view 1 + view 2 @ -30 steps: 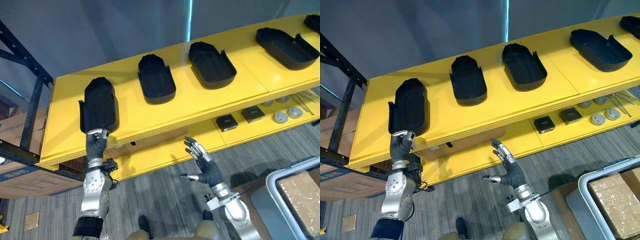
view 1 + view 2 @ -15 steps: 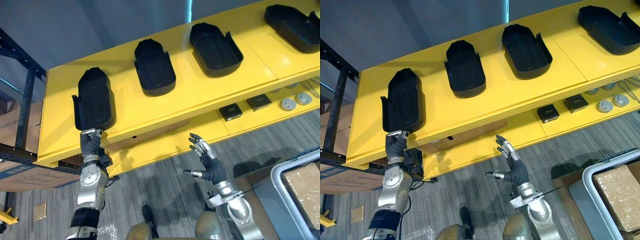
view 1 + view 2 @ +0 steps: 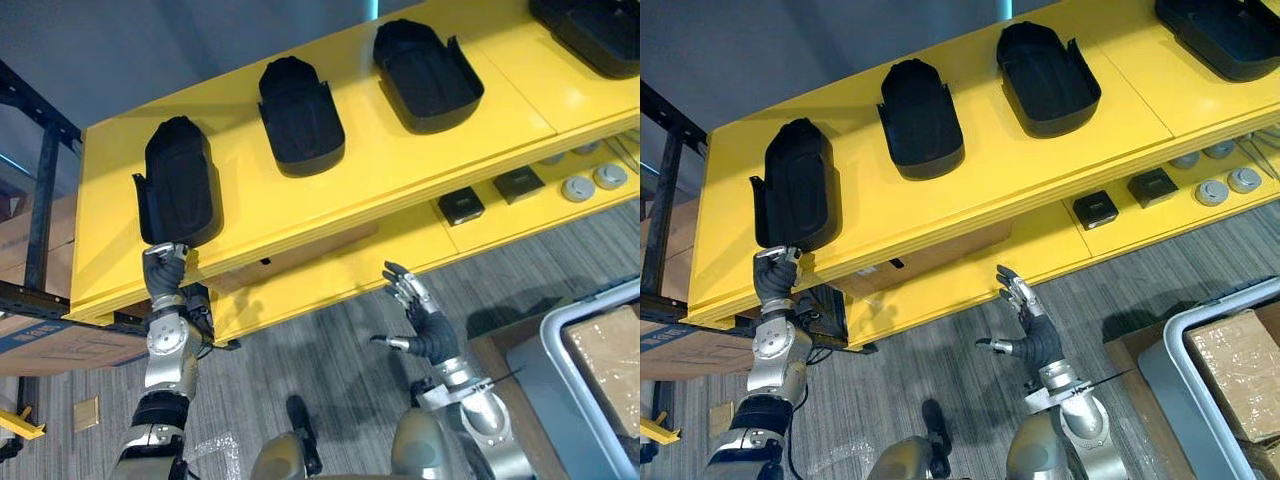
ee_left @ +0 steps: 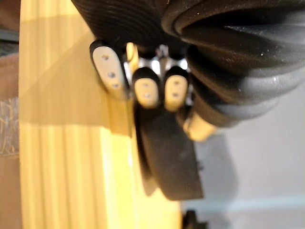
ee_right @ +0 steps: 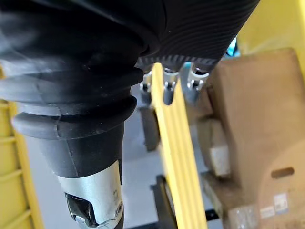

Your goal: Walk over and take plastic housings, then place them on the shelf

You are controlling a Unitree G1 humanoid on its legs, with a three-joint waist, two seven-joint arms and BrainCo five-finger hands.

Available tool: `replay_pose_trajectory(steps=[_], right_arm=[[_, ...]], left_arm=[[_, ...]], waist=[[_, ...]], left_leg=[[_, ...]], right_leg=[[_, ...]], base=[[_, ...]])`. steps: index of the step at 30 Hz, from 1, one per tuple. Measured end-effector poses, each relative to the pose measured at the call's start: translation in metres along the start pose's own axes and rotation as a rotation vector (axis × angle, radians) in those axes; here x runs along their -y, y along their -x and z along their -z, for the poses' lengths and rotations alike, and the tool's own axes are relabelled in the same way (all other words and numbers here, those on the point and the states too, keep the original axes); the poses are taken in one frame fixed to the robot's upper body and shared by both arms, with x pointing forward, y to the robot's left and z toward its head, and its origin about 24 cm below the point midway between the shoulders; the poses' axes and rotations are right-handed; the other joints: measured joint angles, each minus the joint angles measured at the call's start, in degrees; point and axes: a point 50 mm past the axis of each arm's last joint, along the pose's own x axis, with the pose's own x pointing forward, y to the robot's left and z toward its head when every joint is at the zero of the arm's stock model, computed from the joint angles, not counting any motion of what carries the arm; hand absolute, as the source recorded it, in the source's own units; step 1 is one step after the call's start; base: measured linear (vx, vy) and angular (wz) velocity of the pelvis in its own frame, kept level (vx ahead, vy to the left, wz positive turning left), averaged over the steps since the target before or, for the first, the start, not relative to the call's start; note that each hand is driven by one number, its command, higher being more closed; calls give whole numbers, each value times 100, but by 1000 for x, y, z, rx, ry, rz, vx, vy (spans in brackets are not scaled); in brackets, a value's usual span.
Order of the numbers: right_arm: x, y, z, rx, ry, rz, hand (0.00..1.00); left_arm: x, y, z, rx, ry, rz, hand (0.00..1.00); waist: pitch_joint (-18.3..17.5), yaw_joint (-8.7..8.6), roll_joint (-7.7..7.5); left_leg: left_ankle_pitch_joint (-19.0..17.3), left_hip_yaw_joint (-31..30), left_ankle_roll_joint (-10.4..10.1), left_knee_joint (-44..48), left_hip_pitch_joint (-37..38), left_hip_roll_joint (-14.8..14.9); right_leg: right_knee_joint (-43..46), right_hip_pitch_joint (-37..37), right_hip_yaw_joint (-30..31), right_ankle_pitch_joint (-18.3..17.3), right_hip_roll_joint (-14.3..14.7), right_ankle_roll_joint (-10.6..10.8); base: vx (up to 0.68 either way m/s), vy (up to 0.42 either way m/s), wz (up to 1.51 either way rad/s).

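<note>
Left hand (image 3: 163,270) at the front edge of the yellow top shelf (image 3: 380,175), its fingers apparently pinching the near rim of the leftmost plastic housing (image 3: 178,190); the contact is partly hidden, so the grip is inferred. The housing lies on the shelf with its near end at the edge. Hazard: a hand withdrawn before the fingers part fully could drag the housing forward and tip it to the floor (image 3: 330,400). A sideways push risks the neighbouring housing (image 3: 300,115), near beside it. Right hand (image 3: 425,330) hangs spread and empty below the shelf.
</note>
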Motion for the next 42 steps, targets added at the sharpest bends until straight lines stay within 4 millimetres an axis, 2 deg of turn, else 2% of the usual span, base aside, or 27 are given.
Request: replay_pose_trajectory(steps=[2,12,18,23,27,30,33,37,42], right_arm=[[0,0,0,0,0,-1,0],[3,-1,-5,24,11,-2,0],[4,-1,-5,24,16,-8,0],[10,0,-6,27,33,-13,0],[8,9,-2,-3,19,4,0],[6,17,1,-28,0,19,0],[3,21,2,-33,-15,33,0],[3,23,3,-40,-20,39,0],[7,25,1,-27,-1,59,0]], left_arm=[[-2,-1,-2,9,22,-5,100],[-12,-6,-11,65,360,57,100],[-5,-9,-21,113,387,161,100],[2,-8,-40,245,400,263,100],[8,15,-59,360,441,335,100],[8,37,-53,344,387,305,100],[-7,55,-31,231,341,207,100],[-9,55,-29,211,307,164,100],[-5,53,-25,161,210,121,100]], waist=[[15,-8,-6],[148,23,-9],[171,-194,-46],[224,-212,37],[241,-236,75],[254,-226,100],[255,-192,106],[242,-153,132],[167,-198,251]], left_leg=[[11,14,-19,-2,-18,4],[23,144,-32,6,-23,1],[58,209,55,60,-1,-4],[49,261,74,92,73,-3],[34,214,98,92,133,-7],[-11,141,171,93,137,-13],[-46,140,221,94,143,-23],[-69,126,257,94,141,-64],[-47,126,227,95,122,-92]], right_leg=[[9,-40,23,16,8,-5],[1,-121,154,97,22,-22],[-25,-67,212,148,23,38],[-51,-29,258,147,29,39],[-120,93,205,144,24,41],[-153,157,137,128,17,40],[-214,179,124,130,6,44],[-231,188,114,142,-42,63],[-228,187,116,172,-71,100]], base=[[-7,0,-2],[-3,3,-5],[66,1,-6],[57,-6,-8],[7,0,3],[-11,6,10],[0,0,0],[-20,9,2],[0,0,0]])
